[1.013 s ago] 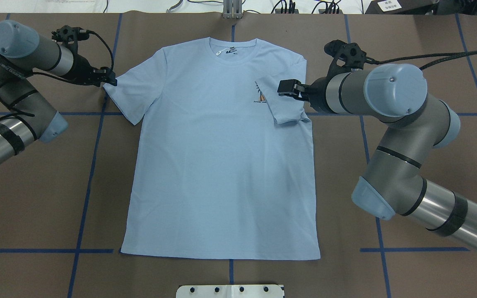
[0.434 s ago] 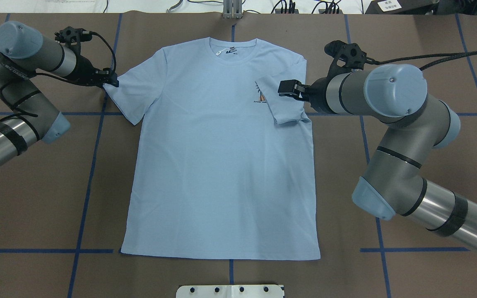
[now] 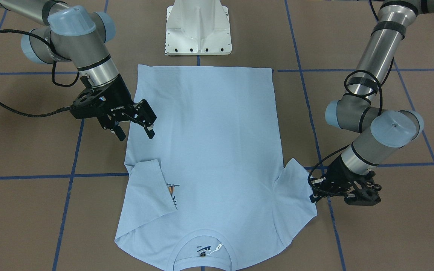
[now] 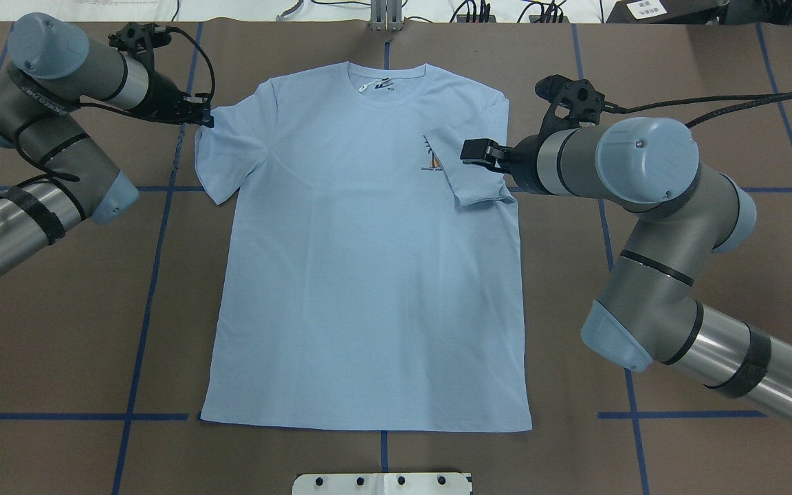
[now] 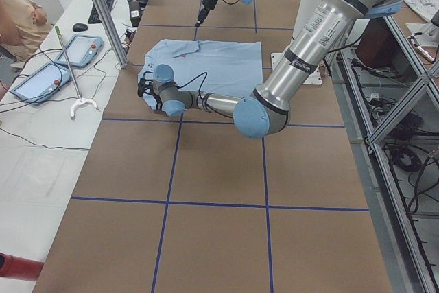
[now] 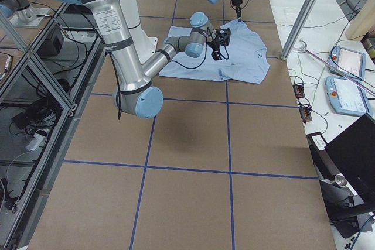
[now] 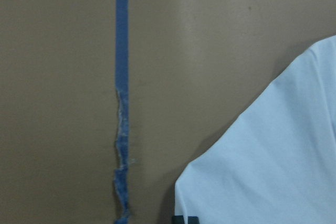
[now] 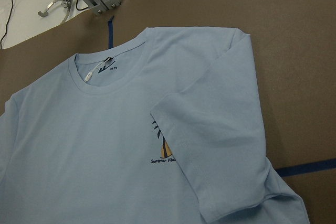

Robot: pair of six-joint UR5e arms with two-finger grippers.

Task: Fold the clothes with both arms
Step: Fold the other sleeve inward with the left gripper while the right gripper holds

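The light blue T-shirt (image 4: 368, 275) lies flat on the brown table, collar (image 4: 387, 81) at the far side. Its right sleeve (image 4: 475, 172) is folded inward, partly over the chest print (image 4: 432, 159); the fold also shows in the right wrist view (image 8: 210, 145). My right gripper (image 4: 468, 149) is open and empty, hovering over that folded sleeve, and also shows in the front view (image 3: 136, 135). My left gripper (image 4: 205, 118) is shut on the edge of the left sleeve (image 4: 227, 155), raised slightly off the table, as the front view (image 3: 312, 195) also shows.
The white pedestal base (image 3: 198, 30) stands at the near edge by the shirt's hem. Blue tape lines (image 4: 141, 309) cross the table. An aluminium post (image 4: 386, 15) stands at the far edge. Tablets (image 5: 86, 49) and a person (image 5: 17, 18) are beyond it.
My left gripper has moved away from the robot and inward toward the shirt, pulling the left sleeve's edge with it. The right arm has barely moved.
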